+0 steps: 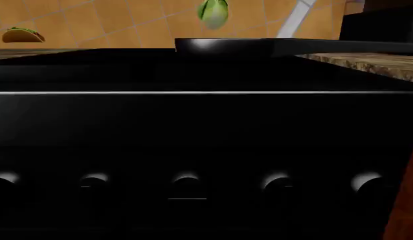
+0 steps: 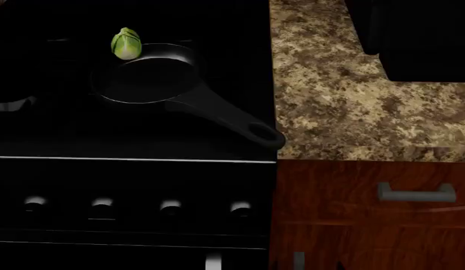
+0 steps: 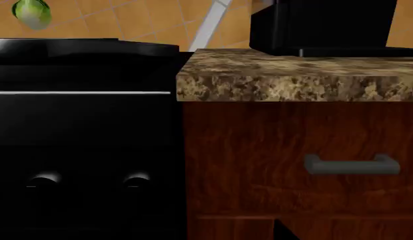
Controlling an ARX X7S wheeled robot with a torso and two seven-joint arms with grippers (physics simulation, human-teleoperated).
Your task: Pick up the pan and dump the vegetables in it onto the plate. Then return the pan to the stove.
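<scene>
**Left fingers out of sight; sprout over the pan's far edge**

The right gripper's dark fingertips show, apart, at the bottom edge of its wrist view; the left gripper's fingers do not show in any view, so I cannot tell whether they are apart or together. Both wrist cameras sit low in front of the stove [image 2: 142, 147] and look at its face, so everything below lies ahead of the fingers and higher than them.

Ahead of the left fingers and far to their left, a small taco [image 1: 23, 35] lies beyond the stove, against the orange tiled wall [image 1: 113, 20]. Nearer the middle, the pan [image 2: 153, 79] sits on the cooktop, well beyond the thin silver front edge [image 2: 135, 160]. The sprout [image 2: 126, 44] shows at the pan's far left rim in the head view. In the left wrist view a strip of tile shows between the sprout and the rim, so I cannot tell whether they touch. The pan's long handle [image 2: 232, 121] runs toward the front right, and its holed end stops at the seam between stove and counter. Under the silver edge runs a row of round knobs [image 2: 102, 205], directly ahead of the left fingers.

Ahead of the right fingers is the speckled stone counter [image 2: 338, 95], butted against the stove's right side. Below it is a red-brown wooden cabinet [image 2: 330, 219] with a grey drawer pull [image 2: 416, 192]. A black box-shaped appliance [image 2: 420, 39] stands at the counter's far right.
</scene>
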